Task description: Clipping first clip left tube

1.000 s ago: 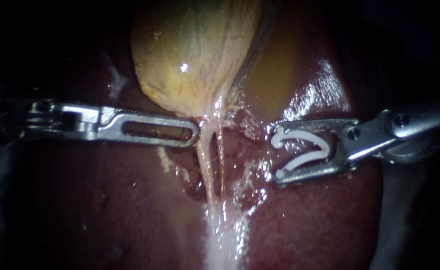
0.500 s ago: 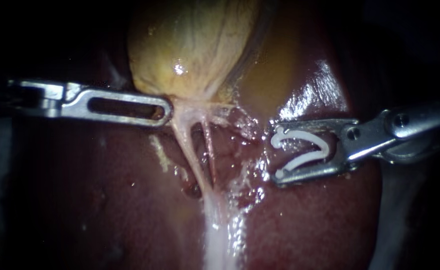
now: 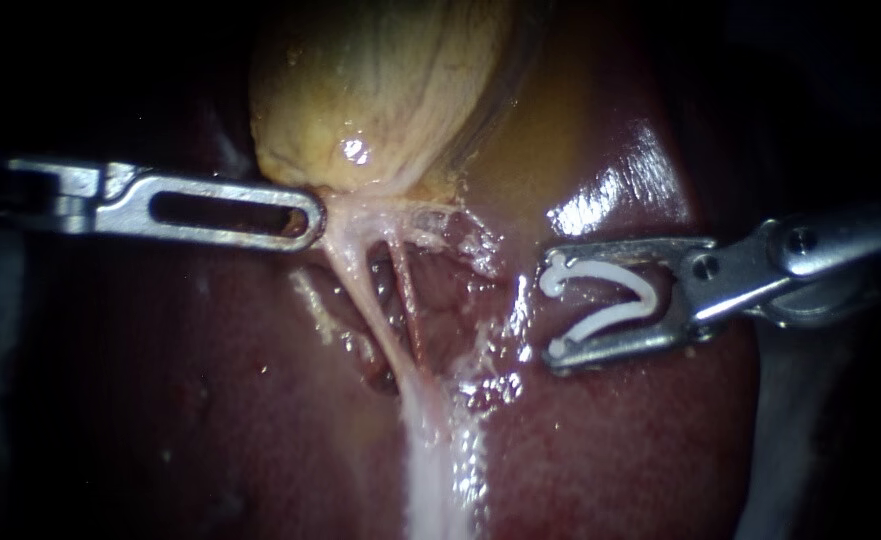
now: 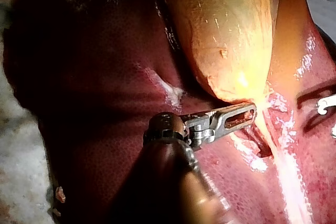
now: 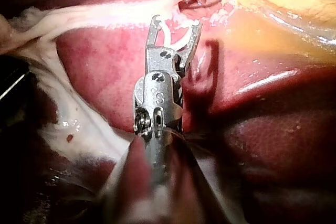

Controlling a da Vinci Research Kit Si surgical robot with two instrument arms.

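The yellow gallbladder (image 3: 380, 90) lies on the dark red liver (image 3: 620, 450). Two thin tubes run down from its neck: the left tube (image 3: 360, 290) is pale and stretched, the right tube (image 3: 407, 300) thinner and redder. My left instrument (image 3: 305, 215) has slotted jaws shut on tissue at the gallbladder's neck, holding it taut toward the left. My right instrument (image 3: 552, 308) stands to the right of both tubes, apart from them. A white clip (image 3: 605, 268) sits spread open between its jaws. The right wrist view shows that clip (image 5: 167, 32) just short of the pale tissue strand ahead.
A white band of tissue (image 3: 435, 470) runs down from where the tubes meet. Wet, glistening liver surface (image 3: 620, 180) lies above my right instrument. A raw, dissected pocket (image 3: 440, 290) sits between the tubes and the clip.
My left instrument has moved left and a little up, dragging the gallbladder's neck with it and spreading the two tubes apart. My right instrument and its clip have stayed put.
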